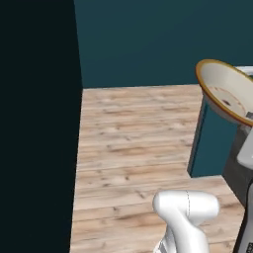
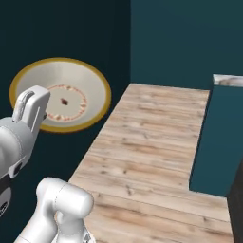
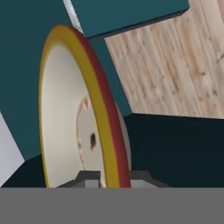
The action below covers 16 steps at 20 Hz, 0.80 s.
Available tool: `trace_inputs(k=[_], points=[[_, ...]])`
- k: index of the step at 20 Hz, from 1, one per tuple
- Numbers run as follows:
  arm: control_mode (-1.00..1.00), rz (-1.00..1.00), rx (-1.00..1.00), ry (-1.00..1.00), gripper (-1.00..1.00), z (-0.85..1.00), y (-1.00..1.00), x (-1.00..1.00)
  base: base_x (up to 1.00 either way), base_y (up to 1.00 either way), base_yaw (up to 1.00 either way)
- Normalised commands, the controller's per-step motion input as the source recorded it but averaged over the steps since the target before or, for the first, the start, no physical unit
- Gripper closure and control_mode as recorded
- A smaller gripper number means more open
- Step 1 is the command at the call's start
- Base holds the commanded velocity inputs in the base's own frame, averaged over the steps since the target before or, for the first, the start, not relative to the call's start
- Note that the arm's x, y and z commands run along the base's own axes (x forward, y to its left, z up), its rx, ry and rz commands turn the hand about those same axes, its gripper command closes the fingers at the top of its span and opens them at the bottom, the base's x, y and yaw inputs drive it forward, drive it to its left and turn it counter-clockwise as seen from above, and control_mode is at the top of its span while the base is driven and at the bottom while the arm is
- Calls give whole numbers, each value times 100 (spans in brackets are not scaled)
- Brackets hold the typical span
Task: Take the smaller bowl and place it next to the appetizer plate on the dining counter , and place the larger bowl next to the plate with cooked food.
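The larger bowl (image 3: pixel 65 113), cream inside with an orange-brown rim, hangs tilted on its edge in the air. My gripper (image 3: pixel 113 178) is shut on its rim, one fingertip on each side of the wall. From the base views the larger bowl (image 1: pixel 225 91) (image 2: pixel 61 95) is held high over the wooden floor, its inside facing the cameras. The white hand (image 2: pixel 31 108) sits at its lower left edge. The smaller bowl, both plates and the dining counter are out of view.
Wooden plank floor (image 1: pixel 133 138) stretches ahead between teal walls. A teal block (image 2: pixel 216 137) with a strip of pale marble top (image 2: pixel 228 80) stands on the right. A tall dark panel (image 1: pixel 37 123) closes the left side.
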Motion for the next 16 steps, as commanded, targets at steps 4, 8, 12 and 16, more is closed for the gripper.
trace_inputs(k=[4,8,12,16], points=[[100,0,0,0,100,0,0,0,100,54,0],[100,0,0,0,100,0,0,0,100,56,0],[100,0,0,0,100,0,0,0,100,42,0],[100,0,0,0,100,0,0,0,100,3,-6]])
